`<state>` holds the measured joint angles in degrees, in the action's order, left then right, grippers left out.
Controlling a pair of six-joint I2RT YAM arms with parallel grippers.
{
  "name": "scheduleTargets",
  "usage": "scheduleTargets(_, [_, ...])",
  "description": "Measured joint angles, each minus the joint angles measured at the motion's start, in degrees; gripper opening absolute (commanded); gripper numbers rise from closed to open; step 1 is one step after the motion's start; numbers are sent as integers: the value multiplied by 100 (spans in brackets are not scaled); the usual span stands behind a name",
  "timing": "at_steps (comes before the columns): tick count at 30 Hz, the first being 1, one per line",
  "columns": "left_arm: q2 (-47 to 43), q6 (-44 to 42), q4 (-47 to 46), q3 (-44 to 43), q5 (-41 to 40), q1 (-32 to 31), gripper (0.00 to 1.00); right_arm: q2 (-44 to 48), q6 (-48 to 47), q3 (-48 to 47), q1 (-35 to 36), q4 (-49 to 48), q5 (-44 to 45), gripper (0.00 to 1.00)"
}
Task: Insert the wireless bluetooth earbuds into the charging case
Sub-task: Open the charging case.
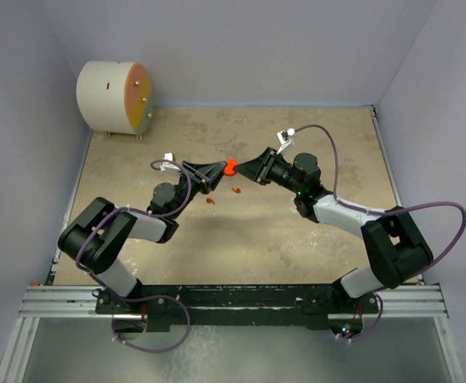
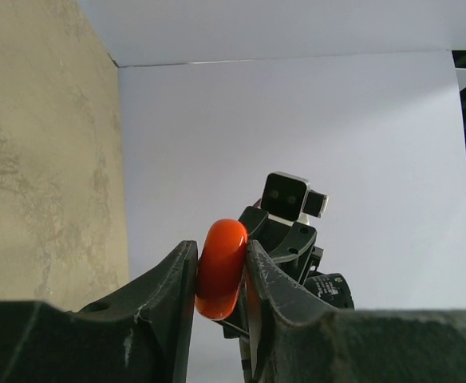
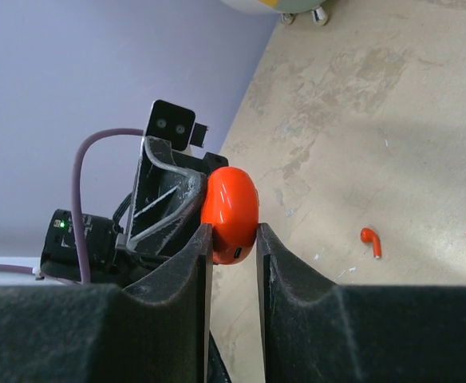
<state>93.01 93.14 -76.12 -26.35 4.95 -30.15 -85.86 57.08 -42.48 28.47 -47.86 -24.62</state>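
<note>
Mottled beige table (image 1: 297, 239), two red earbuds (image 1: 237, 190) lying apart near its middle, white drum (image 1: 113, 97) in far-left corner.

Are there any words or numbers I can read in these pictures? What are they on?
None can be read.
Tiny pale marks on the right arm's black housing: too small to read.
Red charging case: no writing shows.
Red earbuds: no writing shows.

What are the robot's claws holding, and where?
The left gripper and the right gripper both pinch the red charging case from opposite sides, each clamping one edge.
</note>
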Motion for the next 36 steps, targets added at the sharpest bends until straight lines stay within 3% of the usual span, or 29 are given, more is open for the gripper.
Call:
scheduleTargets(4, [-2, -81, 37, 0, 28, 0, 19, 0, 17, 52, -15, -50, -42, 9])
scheduleTargets(9, [-2, -188, 94, -4, 37, -26, 2, 0, 48, 76, -39, -50, -61, 39])
scheduleTargets(14, [-2, -264, 221, -37, 39, -48, 0, -13, 42, 76, -42, -105, -157, 50])
scheduleTargets(23, [-2, -304, 407, -94, 42, -116, 0, -177, 50, 76, -52, -278, -221, 48])
scheduleTargets(33, [-2, -328, 385, -122, 44, -153, 0, -269, 120, 76, -81, -350, -310, 24])
scheduleTargets(36, [-2, -332, 372, -127, 42, -153, 10, -269, 192, 79, -90, -356, -308, 19])
